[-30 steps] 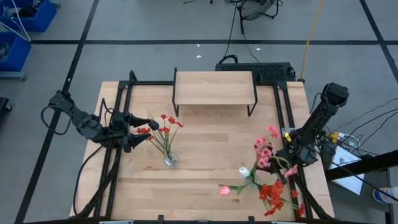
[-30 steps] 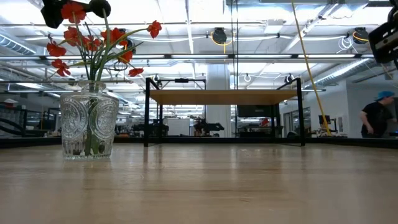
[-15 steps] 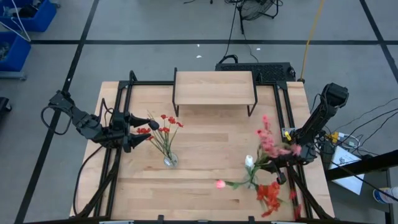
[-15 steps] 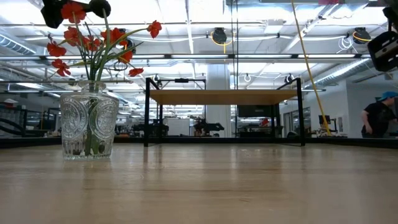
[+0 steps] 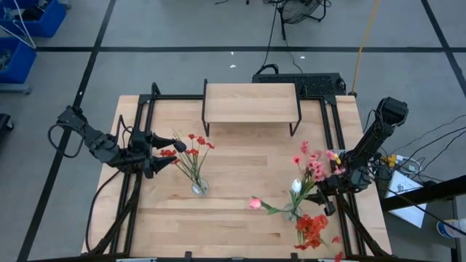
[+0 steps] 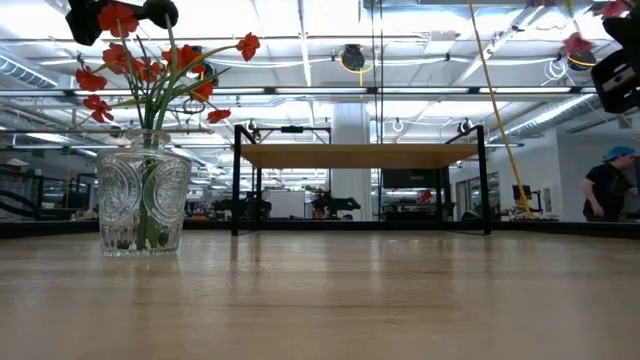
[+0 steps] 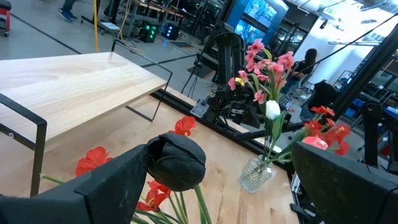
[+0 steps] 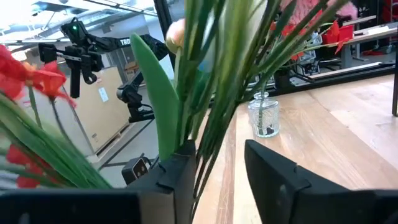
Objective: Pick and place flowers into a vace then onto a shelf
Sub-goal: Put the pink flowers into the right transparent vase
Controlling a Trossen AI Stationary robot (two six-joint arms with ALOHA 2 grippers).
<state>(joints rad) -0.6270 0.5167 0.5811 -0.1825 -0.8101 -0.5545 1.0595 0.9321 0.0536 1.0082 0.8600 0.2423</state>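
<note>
Near the surface's right edge the right claw has its fingers partly apart around the stems of a mixed bunch of flowers, while the left claw waits wide open by the vase of red ones, shelf at the back edge.

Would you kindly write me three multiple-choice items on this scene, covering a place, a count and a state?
1. Where on the table does the shelf stand? A near edge; B far edge; C middle.
2. How many glass vases are on the table? A one; B two; C three.
3. The left gripper is: A open; B shut empty; C shut on a stem.
Answers: B, it sits beyond both vases; B, a left vase and a right vase show; A, its fingers stand wide apart.
</note>
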